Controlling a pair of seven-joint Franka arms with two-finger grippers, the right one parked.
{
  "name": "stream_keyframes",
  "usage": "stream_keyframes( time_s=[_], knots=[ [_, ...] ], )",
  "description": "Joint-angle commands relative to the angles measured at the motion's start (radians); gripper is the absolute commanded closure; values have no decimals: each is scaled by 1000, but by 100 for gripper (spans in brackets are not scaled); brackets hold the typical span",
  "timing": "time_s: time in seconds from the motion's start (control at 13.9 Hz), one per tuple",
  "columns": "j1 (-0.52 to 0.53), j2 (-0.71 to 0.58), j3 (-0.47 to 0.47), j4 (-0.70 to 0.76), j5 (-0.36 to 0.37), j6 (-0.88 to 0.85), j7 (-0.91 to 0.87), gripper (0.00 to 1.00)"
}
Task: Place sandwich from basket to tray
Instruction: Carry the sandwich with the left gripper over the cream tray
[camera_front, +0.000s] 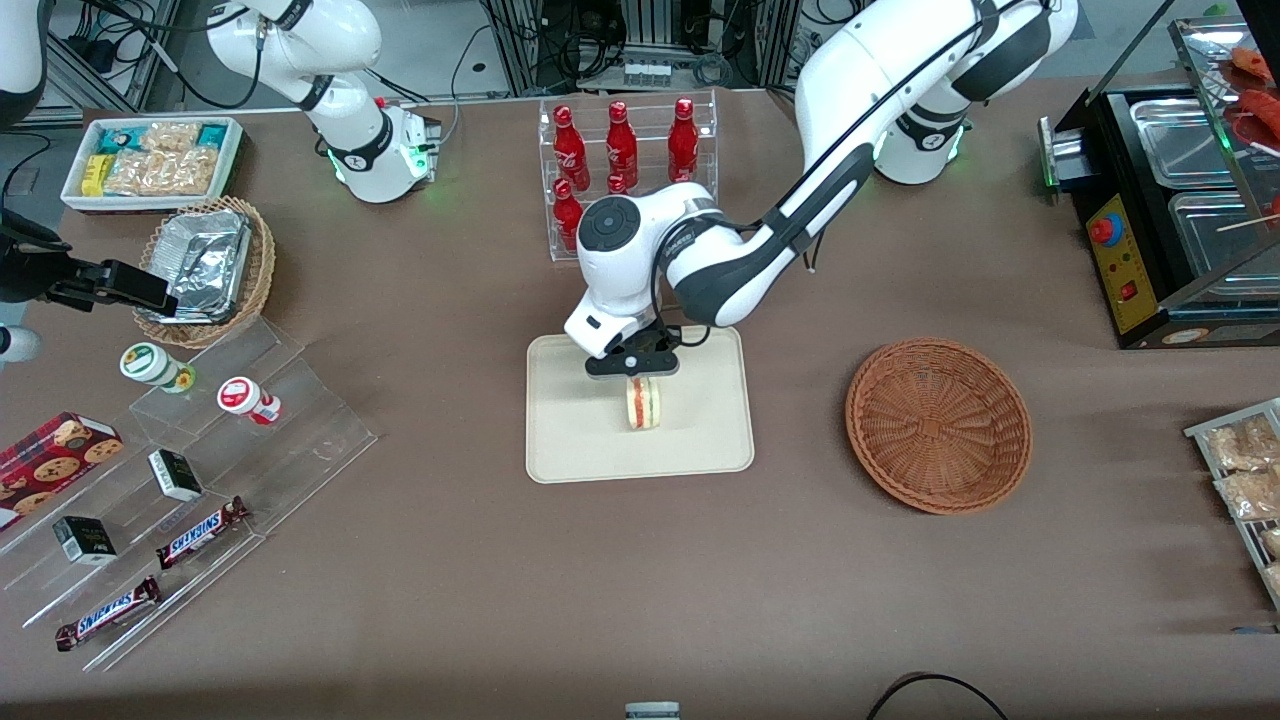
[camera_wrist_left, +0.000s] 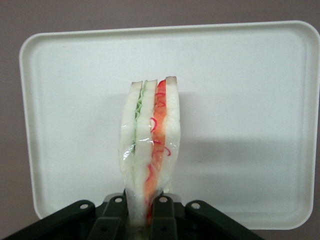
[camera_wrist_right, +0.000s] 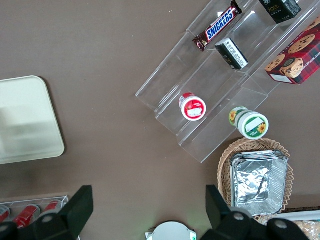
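The sandwich (camera_front: 642, 402), a wrapped wedge of white bread with red and green filling (camera_wrist_left: 150, 145), hangs upright over the middle of the cream tray (camera_front: 560, 440), low above it or just touching it. My left gripper (camera_front: 636, 372) is shut on its upper end, one dark finger (camera_wrist_left: 162, 215) pressing each side of the wrapper. In the wrist view the tray (camera_wrist_left: 240, 100) lies below the sandwich. The reddish-brown wicker basket (camera_front: 938, 425) sits beside the tray toward the working arm's end, with nothing in it.
A clear rack of red bottles (camera_front: 625, 150) stands farther from the camera than the tray. Toward the parked arm's end are acrylic steps with snack bars (camera_front: 200, 533), a tan foil basket (camera_front: 205, 265) and a white snack bin (camera_front: 150, 160). A black warmer (camera_front: 1170, 210) stands toward the working arm's end.
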Motion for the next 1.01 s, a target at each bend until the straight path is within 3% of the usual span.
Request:
stream_keyframes(
  time_s=[0.0, 0.86, 0.94],
  knots=[
    [-21, 35, 9, 38, 26, 21, -28, 100],
    [-35, 101, 29, 44, 74, 99, -65, 100],
    [-37, 101, 53, 43, 72, 99, -65, 82]
  ],
)
